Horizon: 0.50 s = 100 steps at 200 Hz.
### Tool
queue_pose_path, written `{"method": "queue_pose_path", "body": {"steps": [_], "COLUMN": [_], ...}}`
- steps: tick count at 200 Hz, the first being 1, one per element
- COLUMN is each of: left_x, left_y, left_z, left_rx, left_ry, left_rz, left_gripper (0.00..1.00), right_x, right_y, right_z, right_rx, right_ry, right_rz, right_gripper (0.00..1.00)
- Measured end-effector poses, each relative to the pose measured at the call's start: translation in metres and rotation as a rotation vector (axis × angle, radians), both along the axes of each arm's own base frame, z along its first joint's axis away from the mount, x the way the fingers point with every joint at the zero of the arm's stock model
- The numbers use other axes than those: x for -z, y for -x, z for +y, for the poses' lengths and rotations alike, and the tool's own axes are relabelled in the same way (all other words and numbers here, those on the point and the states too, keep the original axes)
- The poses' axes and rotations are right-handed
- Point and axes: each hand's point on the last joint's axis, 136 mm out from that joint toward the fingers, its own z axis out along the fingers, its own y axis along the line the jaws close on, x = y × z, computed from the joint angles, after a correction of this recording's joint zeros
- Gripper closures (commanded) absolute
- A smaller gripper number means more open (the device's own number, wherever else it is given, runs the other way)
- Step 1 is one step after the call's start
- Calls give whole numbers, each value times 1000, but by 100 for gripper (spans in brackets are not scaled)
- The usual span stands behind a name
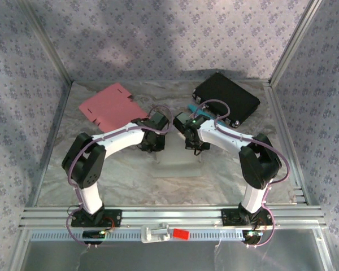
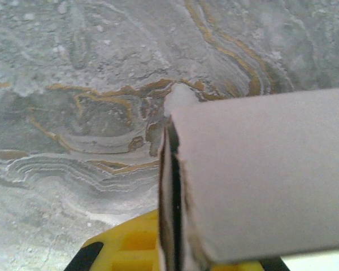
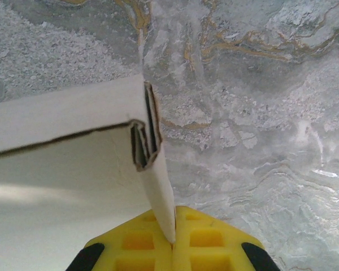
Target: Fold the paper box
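The white paper box (image 1: 177, 165) stands on the marbled table between my two arms. At its left side my left gripper (image 1: 156, 150) is shut on it. In the left wrist view the yellow fingers (image 2: 124, 243) pinch a doubled wall edge of the box (image 2: 260, 169), with the left gripper (image 2: 172, 251) closed around it. My right gripper (image 1: 196, 149) is shut on the box's right side. In the right wrist view a folded white wall (image 3: 158, 186) runs down into the closed right gripper (image 3: 173, 244), and the box's corner (image 3: 141, 141) shows layered flaps.
A flat pink cardboard blank (image 1: 110, 105) lies at the back left. A black case (image 1: 226, 97) sits at the back right, with a teal object (image 1: 193, 109) beside it. Aluminium rails (image 1: 169, 214) line the near edge, and patterned walls enclose the table.
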Motion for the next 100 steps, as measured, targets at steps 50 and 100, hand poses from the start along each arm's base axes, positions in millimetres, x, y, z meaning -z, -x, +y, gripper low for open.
{"method": "queue_pose_path", "body": {"steps": [50, 100], "left_x": [-1, -1], "left_y": [-2, -5], "left_z": [7, 9], "left_rx": [-63, -81], "left_ry": [-94, -105], "left_rz": [-29, -41], "left_gripper": [100, 97], "right_x": [3, 5], "right_y": [3, 5], "right_z": [6, 9], "right_rx": [7, 13], "right_ry": [-32, -51], "right_rz": [20, 33], "right_gripper": [100, 100]}}
